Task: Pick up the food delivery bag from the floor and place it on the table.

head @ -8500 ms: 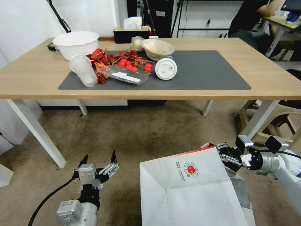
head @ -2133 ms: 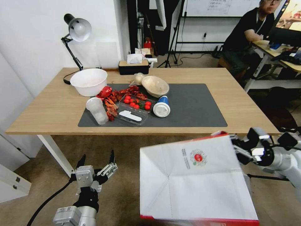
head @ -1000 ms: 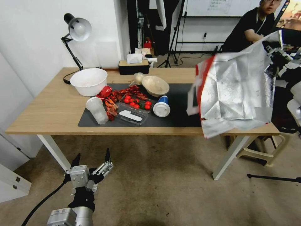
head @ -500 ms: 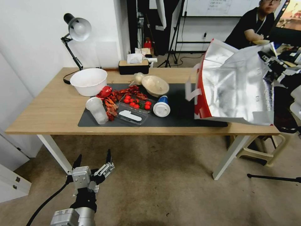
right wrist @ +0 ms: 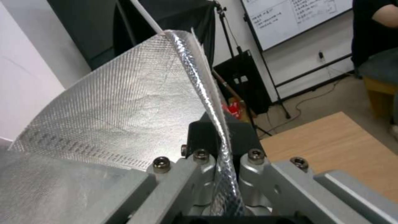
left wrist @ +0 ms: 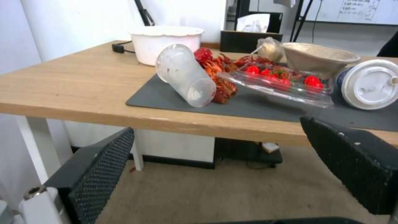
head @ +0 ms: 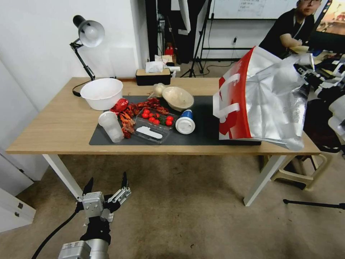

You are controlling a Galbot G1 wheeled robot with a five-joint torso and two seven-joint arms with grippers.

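Most of the job looking done: food delivery bag [head: 266, 104] off the floor [head: 187, 201] and resting, by the look of it, on the right end of the table [head: 50, 118], bottom edge overlapping the dark grey mat [head: 208, 129] and the wood beside it. Leaning rather than standing square, red side panel and white handles facing the food, foil lining gaping toward the right. Right gripper [head: 312, 76] pinching the bag's upper rim, jaws clamped tight on the foil-lined edge [right wrist: 215, 146] as seen from the right wrist. Left gripper [head: 105, 190] hanging low over the floor in front of the table, fingers [left wrist: 91, 174] spread wide, gripping nothing, taking no part. Sitting well clear of the bag: blue cup [head: 185, 123], tomato tray [head: 152, 126], white bowl [head: 102, 92]. Remaining, judging from this: settling the bag so it stands without support, letting go of the rim, drawing the arm away. Bag possibly slumping or tipping once released, given the lean.
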